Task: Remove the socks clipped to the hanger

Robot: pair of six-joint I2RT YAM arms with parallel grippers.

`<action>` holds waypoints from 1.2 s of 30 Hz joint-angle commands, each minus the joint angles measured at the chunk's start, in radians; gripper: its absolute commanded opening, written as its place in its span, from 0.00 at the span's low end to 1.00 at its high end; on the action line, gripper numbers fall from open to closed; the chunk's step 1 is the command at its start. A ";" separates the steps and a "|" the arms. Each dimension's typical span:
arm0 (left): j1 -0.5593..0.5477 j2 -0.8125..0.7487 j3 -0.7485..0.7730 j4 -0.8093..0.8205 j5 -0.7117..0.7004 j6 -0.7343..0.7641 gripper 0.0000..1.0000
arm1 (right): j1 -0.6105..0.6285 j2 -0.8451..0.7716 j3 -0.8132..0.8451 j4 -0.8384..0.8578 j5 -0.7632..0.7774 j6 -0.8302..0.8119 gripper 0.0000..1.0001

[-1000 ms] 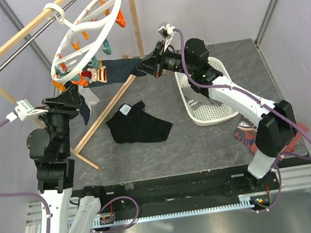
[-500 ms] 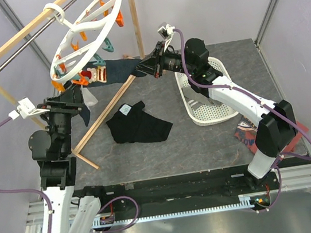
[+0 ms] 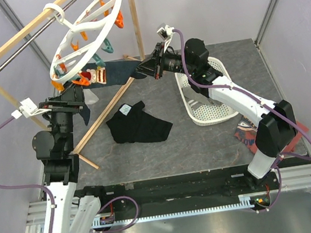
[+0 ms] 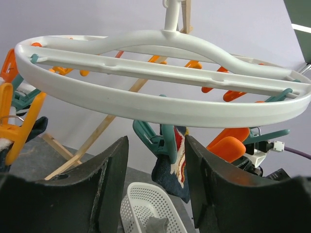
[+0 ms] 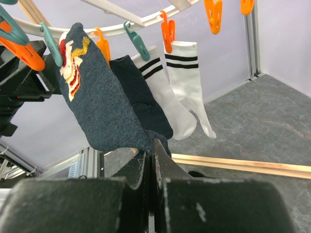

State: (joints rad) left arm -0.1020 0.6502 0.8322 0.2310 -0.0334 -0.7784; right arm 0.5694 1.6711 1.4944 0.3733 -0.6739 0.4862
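right gripper (image 5: 150,148) is clamped on the navy sock (image 5: 104,102) pegged to the hanger (image 4: 160,104); left gripper (image 4: 155,179) stands apart below it; white basket (image 3: 204,111) lies near.

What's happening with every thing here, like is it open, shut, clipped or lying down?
Hanger: hung up by its hook, tilted.
Navy sock: clipped at its cuff, toe pinched.
Right hand: shut on that sock's toe.
Left hand: open, holding nothing.
Striped white socks: clipped, hanging loose.
Black garment: lying crumpled on the table.
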 commanded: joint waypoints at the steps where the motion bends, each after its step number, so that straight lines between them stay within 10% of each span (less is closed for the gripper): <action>1: 0.004 0.002 -0.042 0.132 0.007 -0.041 0.57 | -0.005 -0.013 -0.010 0.035 -0.056 0.020 0.02; 36: 0.147 0.065 -0.113 0.378 0.188 -0.081 0.54 | 0.003 0.027 -0.102 0.096 -0.289 0.127 0.03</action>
State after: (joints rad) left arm 0.0380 0.7074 0.7189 0.5449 0.1101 -0.8230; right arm 0.5705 1.7012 1.4078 0.4255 -0.9360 0.6140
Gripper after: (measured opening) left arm 0.569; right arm 0.033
